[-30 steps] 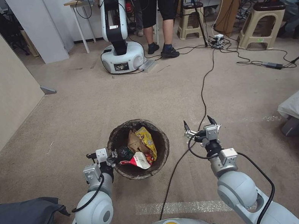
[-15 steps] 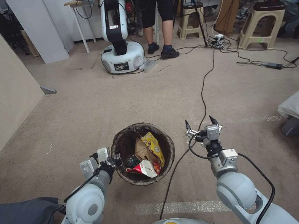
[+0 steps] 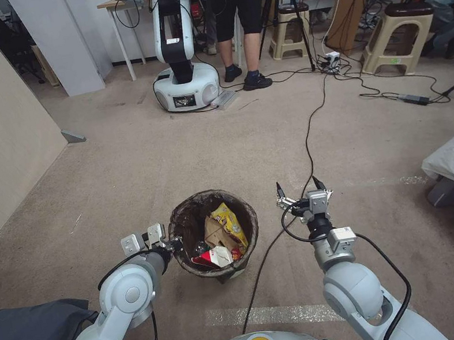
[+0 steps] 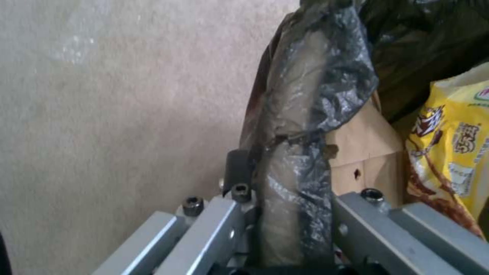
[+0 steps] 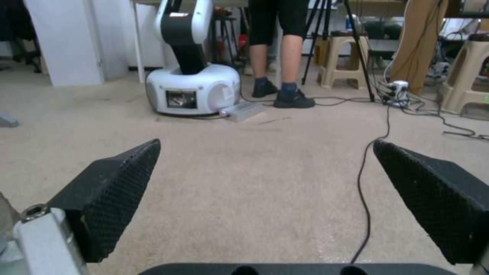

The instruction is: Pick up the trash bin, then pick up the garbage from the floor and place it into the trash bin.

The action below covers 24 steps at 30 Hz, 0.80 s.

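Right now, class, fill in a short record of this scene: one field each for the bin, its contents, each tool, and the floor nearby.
Bin: the trash bin, dark liner folded over its rim, on the carpet between the arms.
Contents: yellow snack wrapper, brown paper bag, red-and-white wrapper.
Left tool: the left tool is shut on the bin's lined rim at the robot's left side.
Right tool: the right tool is open, holding nothing, to the bin's right above the carpet.
Floor nearby: a black cable runs past the bin's right side.
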Motion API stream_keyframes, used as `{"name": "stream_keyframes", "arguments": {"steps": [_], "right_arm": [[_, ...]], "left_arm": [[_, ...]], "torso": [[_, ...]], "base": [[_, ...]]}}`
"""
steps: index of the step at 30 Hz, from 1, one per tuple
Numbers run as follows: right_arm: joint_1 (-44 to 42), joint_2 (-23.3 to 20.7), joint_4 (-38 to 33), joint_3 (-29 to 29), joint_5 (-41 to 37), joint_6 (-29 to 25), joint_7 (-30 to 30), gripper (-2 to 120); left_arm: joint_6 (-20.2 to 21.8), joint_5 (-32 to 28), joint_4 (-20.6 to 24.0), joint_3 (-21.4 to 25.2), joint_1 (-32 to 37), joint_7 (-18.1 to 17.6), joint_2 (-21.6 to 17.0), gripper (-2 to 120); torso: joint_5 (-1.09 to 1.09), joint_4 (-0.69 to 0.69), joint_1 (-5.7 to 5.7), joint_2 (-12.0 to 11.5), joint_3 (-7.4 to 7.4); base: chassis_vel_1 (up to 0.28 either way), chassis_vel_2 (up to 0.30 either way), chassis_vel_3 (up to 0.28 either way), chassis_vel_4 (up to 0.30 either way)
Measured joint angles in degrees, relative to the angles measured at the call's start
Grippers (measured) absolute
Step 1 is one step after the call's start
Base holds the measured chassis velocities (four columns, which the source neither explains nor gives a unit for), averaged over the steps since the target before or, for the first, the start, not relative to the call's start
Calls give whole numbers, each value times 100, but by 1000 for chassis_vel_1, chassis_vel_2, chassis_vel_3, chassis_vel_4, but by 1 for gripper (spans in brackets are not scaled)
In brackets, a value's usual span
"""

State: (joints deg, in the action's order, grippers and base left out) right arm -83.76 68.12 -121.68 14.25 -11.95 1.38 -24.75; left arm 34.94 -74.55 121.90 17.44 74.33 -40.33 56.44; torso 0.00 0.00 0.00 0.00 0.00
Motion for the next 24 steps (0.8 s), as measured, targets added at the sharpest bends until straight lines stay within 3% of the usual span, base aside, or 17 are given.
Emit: {"name": "stream_keyframes", "arguments": {"steps": [24], "right_arm": [[-44,107,-35,-95,122,1,-3,94]], "left_arm": [[22,149,-722,-193,-65,179,169,3]], "torso": [[0,0,0,0,0]], "base": [[0,0,0,0]]}}
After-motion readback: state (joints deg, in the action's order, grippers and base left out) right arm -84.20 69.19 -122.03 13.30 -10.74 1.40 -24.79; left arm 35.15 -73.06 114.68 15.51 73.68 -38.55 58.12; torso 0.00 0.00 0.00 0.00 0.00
